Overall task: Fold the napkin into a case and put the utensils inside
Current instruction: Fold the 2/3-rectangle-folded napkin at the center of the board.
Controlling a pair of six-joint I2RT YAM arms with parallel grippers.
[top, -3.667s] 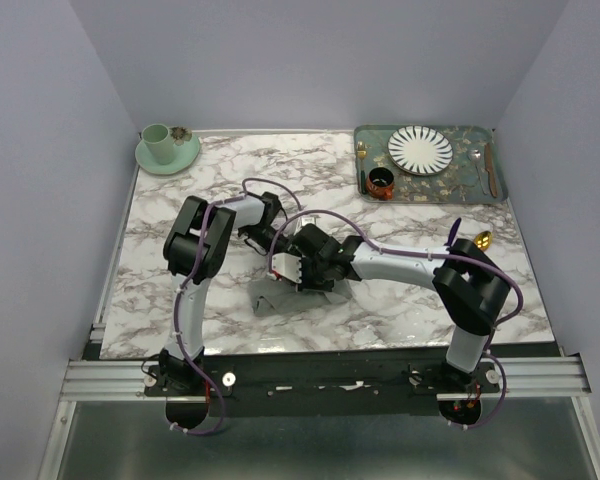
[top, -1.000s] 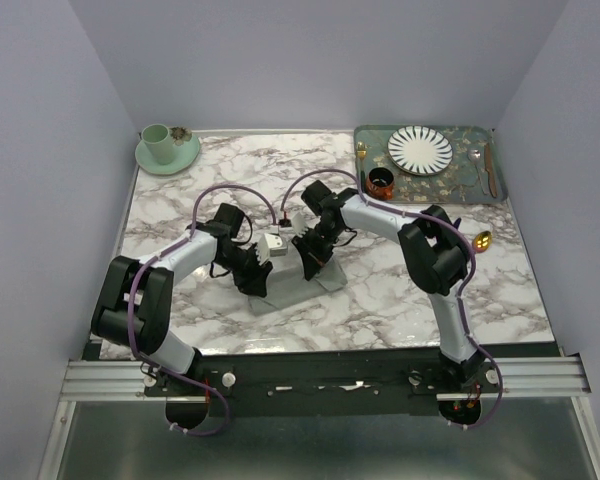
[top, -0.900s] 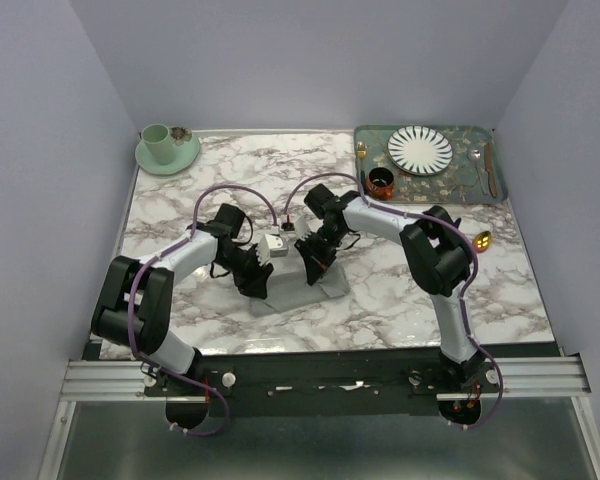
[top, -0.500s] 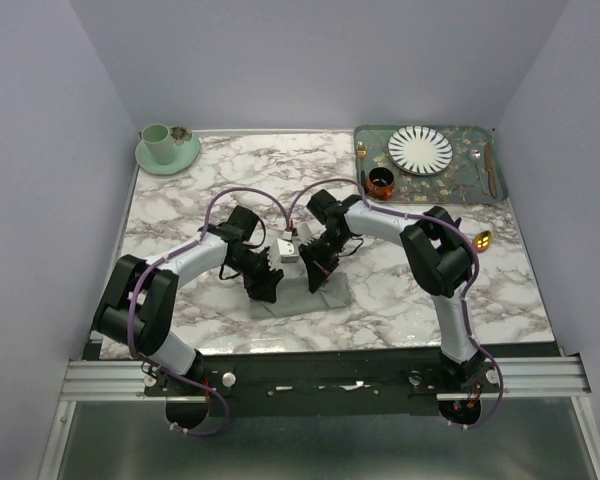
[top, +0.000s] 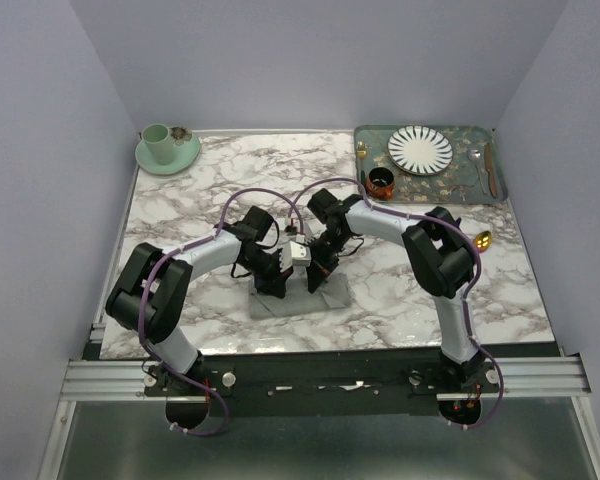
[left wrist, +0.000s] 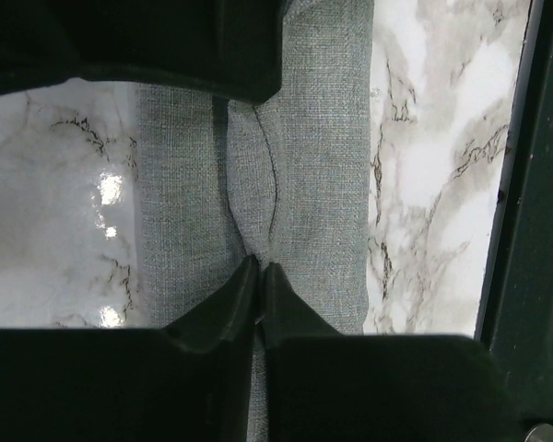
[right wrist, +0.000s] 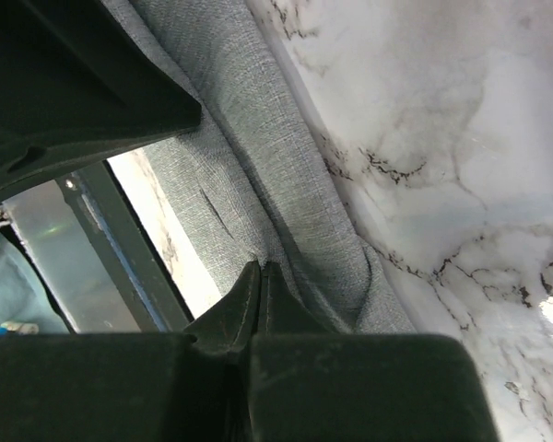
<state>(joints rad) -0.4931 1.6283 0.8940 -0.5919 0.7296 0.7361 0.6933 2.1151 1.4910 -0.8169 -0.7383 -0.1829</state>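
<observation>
The grey napkin (top: 332,294) lies folded into a narrow strip on the marble table, between both arms. My left gripper (top: 276,284) is shut, pinching a ridge of the cloth (left wrist: 323,138) at its fingertips (left wrist: 258,267). My right gripper (top: 316,274) is shut on a fold of the same cloth (right wrist: 258,120) at its fingertips (right wrist: 261,267). The two grippers sit close together over the strip. A gold-orange spoon bowl (top: 483,240) shows on the table at the right, beside my right arm's elbow. The dark blue handled utensil is hidden.
A green patterned tray (top: 370,135) at the back right holds a striped plate (top: 420,150), a small gold fork (top: 361,152), an orange-black cup (top: 381,182) and cutlery (top: 490,168). A green cup on a saucer (top: 166,148) stands at the back left.
The left gripper has moved closer to the right one, and the napkin is about where it was. The cloth lies as a strip about as wide as before.
</observation>
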